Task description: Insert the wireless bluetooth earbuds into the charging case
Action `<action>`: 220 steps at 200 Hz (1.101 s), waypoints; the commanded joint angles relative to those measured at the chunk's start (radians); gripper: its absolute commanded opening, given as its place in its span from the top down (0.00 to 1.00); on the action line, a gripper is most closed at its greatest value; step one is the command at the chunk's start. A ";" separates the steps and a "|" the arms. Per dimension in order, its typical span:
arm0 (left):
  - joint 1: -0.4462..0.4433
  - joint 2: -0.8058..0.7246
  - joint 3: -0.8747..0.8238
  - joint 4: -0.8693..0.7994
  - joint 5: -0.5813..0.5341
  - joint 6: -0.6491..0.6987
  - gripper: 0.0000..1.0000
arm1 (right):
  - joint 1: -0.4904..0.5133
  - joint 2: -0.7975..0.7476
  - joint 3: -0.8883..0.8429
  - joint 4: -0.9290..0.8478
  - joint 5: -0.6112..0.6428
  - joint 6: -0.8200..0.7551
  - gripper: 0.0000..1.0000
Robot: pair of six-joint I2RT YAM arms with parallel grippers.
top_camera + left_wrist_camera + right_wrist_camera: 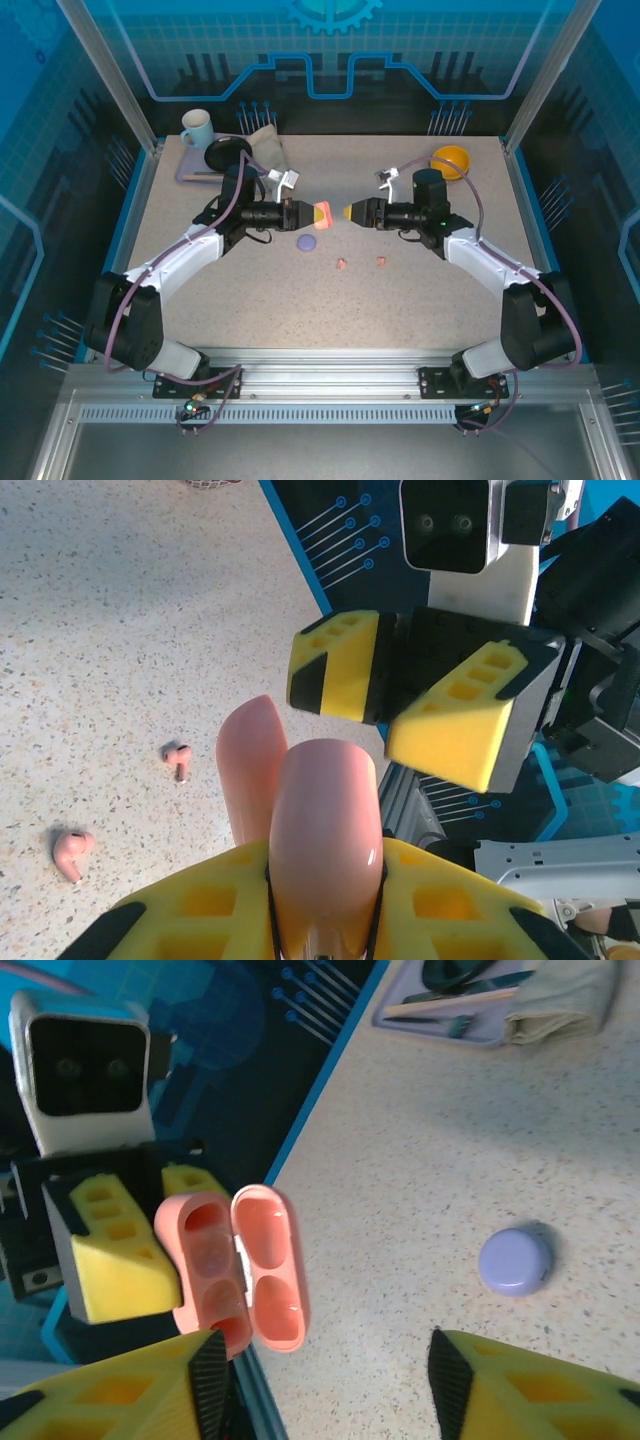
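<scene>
Your left end effector (pixel 306 214) holds the open case (pixel 240 1265) aloft, cavities facing the right end effector (pixel 352 212), jaws apart and empty; buds (pixel 341 264) lie on the counter (pixel 250 290).

Two pink earbuds (pixel 178 758) (pixel 70 852); one pink case (pixel 240 1265); one purple case (pixel 514 1260).

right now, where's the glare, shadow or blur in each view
Left wrist: the pink case sits close to the lens with a small glare streak near its right edge, while the two pink earbuds on the table look fairly sharp. Right wrist: the open case is crisp and the purple case throws a soft shadow. Top: even light, earbuds tiny.
</scene>
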 commanded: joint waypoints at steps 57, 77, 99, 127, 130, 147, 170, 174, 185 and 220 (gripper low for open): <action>-0.011 -0.010 0.046 0.052 0.044 -0.015 0.92 | 0.062 0.036 0.046 -0.004 -0.055 -0.006 0.56; -0.018 -0.010 0.050 0.052 0.045 -0.016 0.92 | 0.069 0.049 0.051 0.002 -0.045 -0.003 0.56; -0.024 -0.011 0.052 0.050 0.045 -0.014 0.92 | 0.072 0.065 0.059 0.005 -0.038 -0.001 0.59; -0.030 -0.012 0.057 0.049 0.045 -0.014 0.92 | 0.074 0.082 0.067 0.007 -0.032 0.000 0.62; -0.032 -0.012 0.057 0.049 0.045 -0.015 0.92 | 0.074 0.084 0.069 0.009 -0.033 0.000 0.62; -0.036 -0.009 0.061 0.048 0.046 -0.013 0.92 | 0.073 0.092 0.075 0.012 -0.033 0.003 0.64; -0.043 -0.002 0.062 0.046 0.046 -0.009 0.92 | 0.074 0.098 0.084 0.019 -0.042 0.009 0.66; -0.043 -0.001 0.062 0.047 0.046 -0.009 0.92 | 0.073 0.099 0.086 0.019 -0.041 0.011 0.66; -0.046 0.002 0.063 0.047 0.048 -0.009 0.92 | 0.077 0.101 0.089 0.022 -0.046 0.013 0.66; -0.052 0.009 0.067 0.053 0.046 -0.011 0.92 | 0.079 0.106 0.096 0.018 -0.052 0.009 0.74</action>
